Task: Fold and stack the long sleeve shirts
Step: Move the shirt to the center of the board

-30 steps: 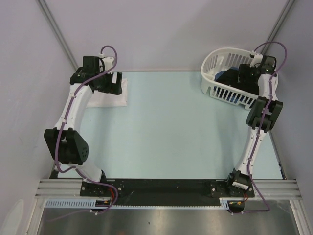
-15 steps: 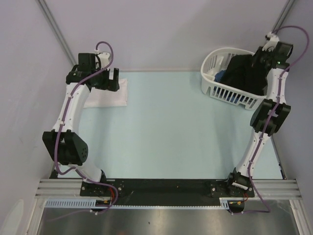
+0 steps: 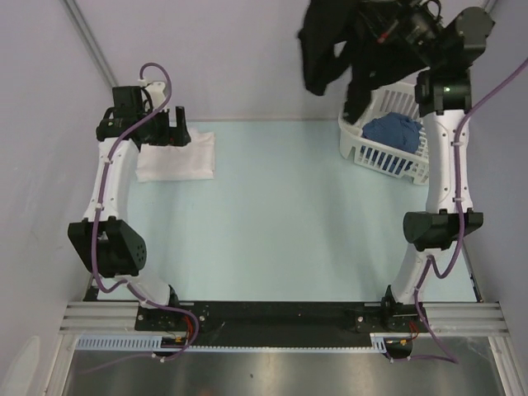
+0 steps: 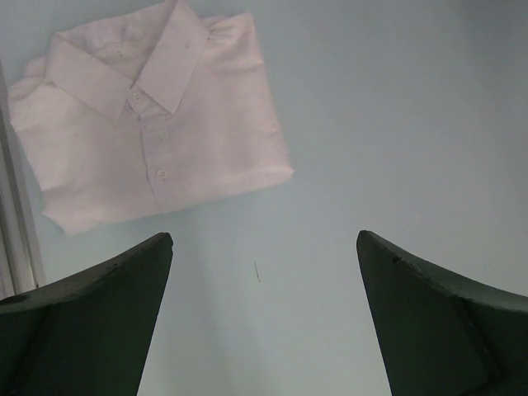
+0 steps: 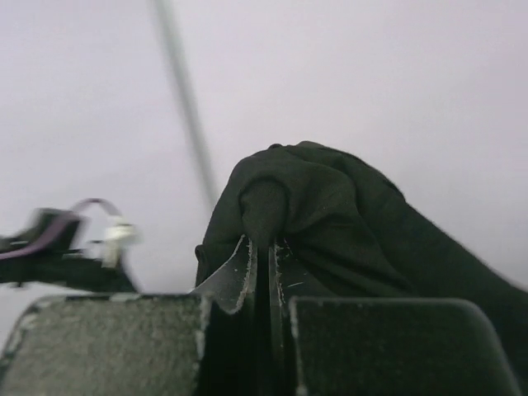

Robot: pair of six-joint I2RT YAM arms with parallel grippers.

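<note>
A white long sleeve shirt (image 3: 177,158) (image 4: 153,124) lies folded at the table's far left, collar and buttons showing. My left gripper (image 3: 171,126) (image 4: 262,309) hovers open just beside it, nothing between its fingers. High above the far right corner, my right gripper (image 3: 381,31) (image 5: 262,247) is shut on a black long sleeve shirt (image 3: 338,45) (image 5: 330,231). The black cloth hangs bunched in the air over the basket, pinched between the fingertips.
A white slatted basket (image 3: 375,148) stands at the far right with blue cloth (image 3: 394,132) inside. Grey walls close in behind and at both sides. The arm bases sit on the black rail (image 3: 280,318) at the near edge.
The right gripper shut on the black shirt inside the basket and lifted it high out of it. The left gripper stayed near the folded white shirt.
</note>
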